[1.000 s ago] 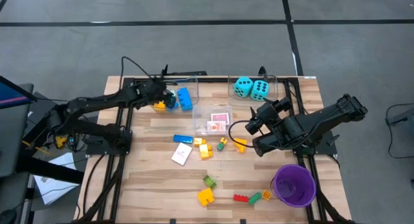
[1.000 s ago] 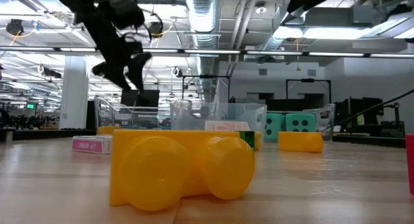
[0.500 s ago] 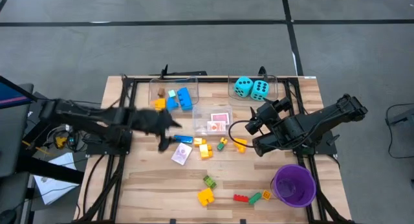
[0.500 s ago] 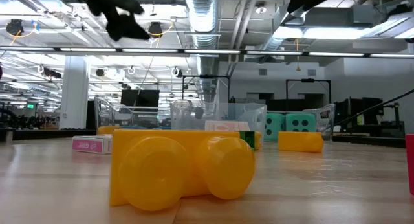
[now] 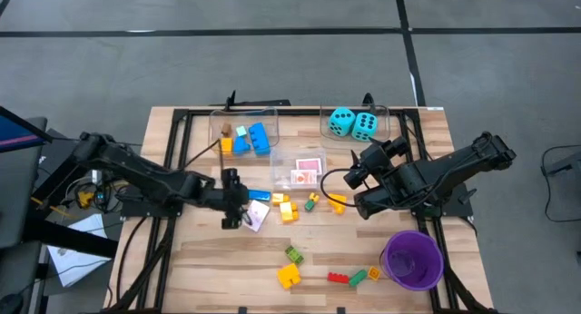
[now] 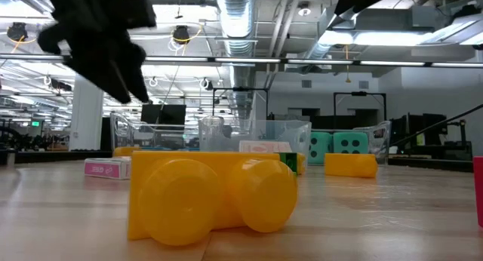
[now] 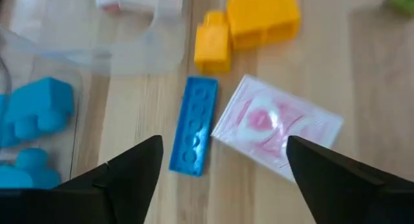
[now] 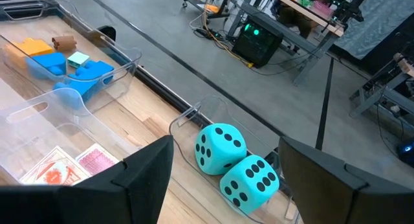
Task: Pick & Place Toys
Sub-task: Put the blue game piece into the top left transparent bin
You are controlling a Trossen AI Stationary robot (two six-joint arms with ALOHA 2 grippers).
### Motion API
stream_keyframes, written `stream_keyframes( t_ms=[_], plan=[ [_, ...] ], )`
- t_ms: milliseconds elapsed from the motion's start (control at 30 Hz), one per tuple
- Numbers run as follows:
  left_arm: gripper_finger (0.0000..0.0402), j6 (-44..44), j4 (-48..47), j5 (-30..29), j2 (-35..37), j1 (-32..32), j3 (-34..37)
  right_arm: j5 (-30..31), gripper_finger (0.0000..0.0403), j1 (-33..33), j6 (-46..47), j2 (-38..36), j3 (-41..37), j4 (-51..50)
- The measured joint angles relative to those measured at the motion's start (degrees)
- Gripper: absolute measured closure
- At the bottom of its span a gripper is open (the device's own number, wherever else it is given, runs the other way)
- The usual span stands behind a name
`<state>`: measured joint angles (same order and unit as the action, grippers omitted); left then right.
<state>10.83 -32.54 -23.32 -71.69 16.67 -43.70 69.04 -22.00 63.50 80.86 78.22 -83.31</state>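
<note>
The left gripper (image 5: 238, 210), jaws spread and empty, hovers beside a flat blue plastic brick (image 7: 194, 134) whose long axis probably runs between its fingers. A red-and-white card pack (image 7: 277, 129) lies just beside it. The right gripper (image 5: 356, 171) waits open, farther right.

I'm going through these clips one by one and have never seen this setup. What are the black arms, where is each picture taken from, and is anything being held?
These are two robot arms at a wooden table, each ending in a two-finger gripper. One picture looks straight down from above, one looks level across the tabletop, and two come from cameras on the arms' wrists.

The left gripper hangs open above a flat blue brick and a red-and-white card pack, holding nothing. The right gripper waits, open and empty, near the clear bin with two turquoise dice.

Other clear bins hold blue bricks and card packs. Loose bricks lie scattered on the table, such as a yellow brick, beside a purple cup.
</note>
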Motion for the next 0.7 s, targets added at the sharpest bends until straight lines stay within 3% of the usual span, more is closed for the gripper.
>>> stream_keyframes(
  t_ms=[233, 500, 700],
  plan=[
    [0.0108, -6.0, -0.5, 8.2, -7.0, -9.0, 0.0, 0.0, 0.0131, 0.0, -0.4, 0.0, 0.0, 0.0],
    [0.0112, -12.1, 0.1, 16.5, -7.9, -16.5, 0.0, 0.0, 0.0131, 0.0, -0.5, 0.0, 0.0, 0.0],
    [0.0118, -14.1, -0.3, 17.3, -9.7, -17.9, 0.0, 0.0, 0.0131, 0.0, -0.5, 0.0, 0.0, 0.0]
  ],
)
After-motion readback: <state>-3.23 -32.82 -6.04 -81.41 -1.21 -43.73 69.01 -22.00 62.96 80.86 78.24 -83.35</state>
